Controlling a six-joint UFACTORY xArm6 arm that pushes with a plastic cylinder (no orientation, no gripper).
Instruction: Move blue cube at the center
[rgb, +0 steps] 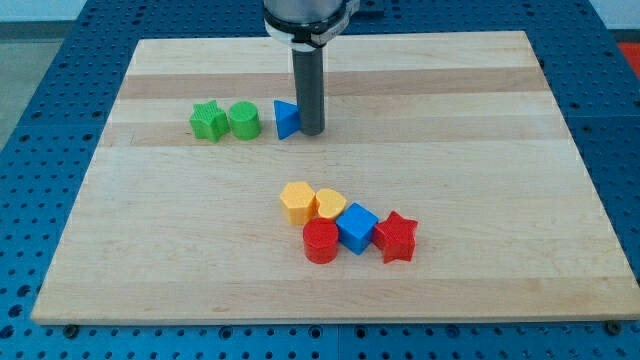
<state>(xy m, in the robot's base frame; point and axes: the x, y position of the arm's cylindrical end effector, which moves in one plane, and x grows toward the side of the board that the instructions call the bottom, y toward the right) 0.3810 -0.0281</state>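
From the one camera view, the wooden desk lies on a blue perforated base, and the blue cube serves well as the landmark. It sits a little below the middle of the desk, packed into a cluster of five blocks. Touching it toward the view's left is a red cylinder; touching it toward the view's right is a red star. Just above the cube, toward the view's top-left, a yellow heart-like block leans against it, and beyond that sits a yellow hexagon-like block.

Well apart from the blue cube, toward the view's top-left, a second group stands in a row — a green star, a green cylinder beside it, then a blue triangular block. The dark rod comes straight down there, and my tip rests on the desk at the right side of that blue triangular block, touching it or nearly so. The tip is well clear of the blue cube.

There is no pincer on this arm — only the rod.
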